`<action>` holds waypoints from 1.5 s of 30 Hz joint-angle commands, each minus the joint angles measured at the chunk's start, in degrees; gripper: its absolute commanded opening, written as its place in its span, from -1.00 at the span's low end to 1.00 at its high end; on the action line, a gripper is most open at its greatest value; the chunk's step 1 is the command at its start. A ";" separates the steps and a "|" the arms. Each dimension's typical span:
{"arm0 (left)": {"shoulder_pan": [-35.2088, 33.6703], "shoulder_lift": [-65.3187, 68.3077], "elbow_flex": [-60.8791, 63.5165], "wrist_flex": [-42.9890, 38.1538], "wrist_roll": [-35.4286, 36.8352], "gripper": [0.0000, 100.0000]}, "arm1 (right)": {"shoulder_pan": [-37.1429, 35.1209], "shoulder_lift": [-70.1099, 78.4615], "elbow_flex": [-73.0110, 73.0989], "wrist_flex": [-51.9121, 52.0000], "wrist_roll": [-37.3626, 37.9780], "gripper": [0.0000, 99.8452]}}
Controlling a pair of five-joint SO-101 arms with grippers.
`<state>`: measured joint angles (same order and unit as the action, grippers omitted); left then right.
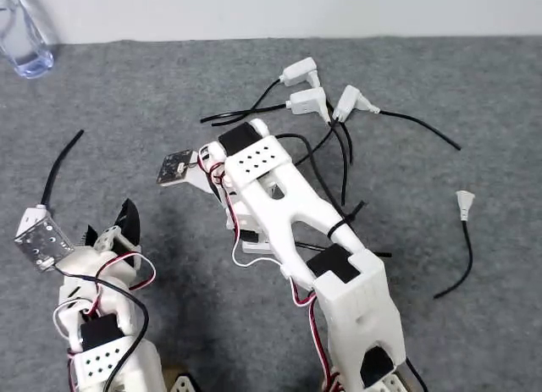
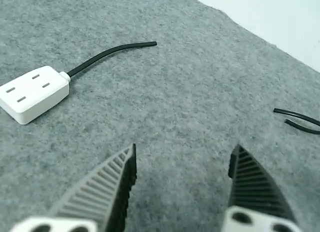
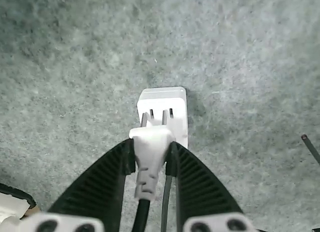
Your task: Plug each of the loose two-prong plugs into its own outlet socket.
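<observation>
Three plugs (image 1: pixel 309 102) seated, one loose — fifth plug (image 3: pixel 150 139) clamped in right gripper (image 3: pixel 150 153).

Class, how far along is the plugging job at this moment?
Done: three plugs seated in outlets. In hand: the right gripper grips a white plug, prongs showing at an outlet block. Remaining: one loose plug on the mat, and a second outlet block lies empty before the open left gripper.

I am watching a grey felt table (image 1: pixel 127 96) where a cluster of three white plugs (image 1: pixel 309 102) seated in outlets, a fourth plug (image 1: pixel 465 203) and a white outlet block (image 2: pixel 32 91) are lying.
</observation>
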<state>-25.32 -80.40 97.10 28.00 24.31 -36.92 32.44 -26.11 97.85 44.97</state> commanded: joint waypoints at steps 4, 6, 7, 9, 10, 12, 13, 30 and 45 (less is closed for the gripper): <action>-0.35 -0.53 -0.31 0.18 -0.70 -0.43 | 0.48 -0.04 -1.85 0.22 1.23 -0.98; -0.35 -0.53 -0.31 0.18 -0.70 -0.43 | 0.48 -0.04 -2.02 0.22 1.32 -0.98; -0.35 -0.53 -0.31 0.18 -0.70 -0.43 | 0.48 -0.04 -2.55 0.31 1.32 -0.98; -0.35 -0.53 -0.31 0.18 -0.70 -0.43 | 1.10 -0.04 -3.60 0.40 1.32 -0.98; -0.35 -0.53 -0.31 0.18 -0.70 -0.43 | 1.45 -0.04 -4.22 0.40 1.32 -0.98; -0.35 -0.53 -0.31 0.18 -0.70 -0.43 | 1.71 0.04 -4.84 0.40 1.32 -0.98; -0.35 -0.53 -0.31 0.18 -0.70 -0.43 | 1.71 0.31 -4.84 0.40 1.32 -0.98; -0.35 -0.53 -0.31 0.18 -0.70 -0.43 | 0.31 3.82 -2.46 -1.80 1.41 -0.98; -0.35 -0.53 -0.31 0.18 -0.70 -0.43 | -5.76 11.30 -3.87 -3.56 0.18 -0.98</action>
<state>-25.32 -80.40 97.10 28.00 24.31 -39.30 38.51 -29.98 96.53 45.67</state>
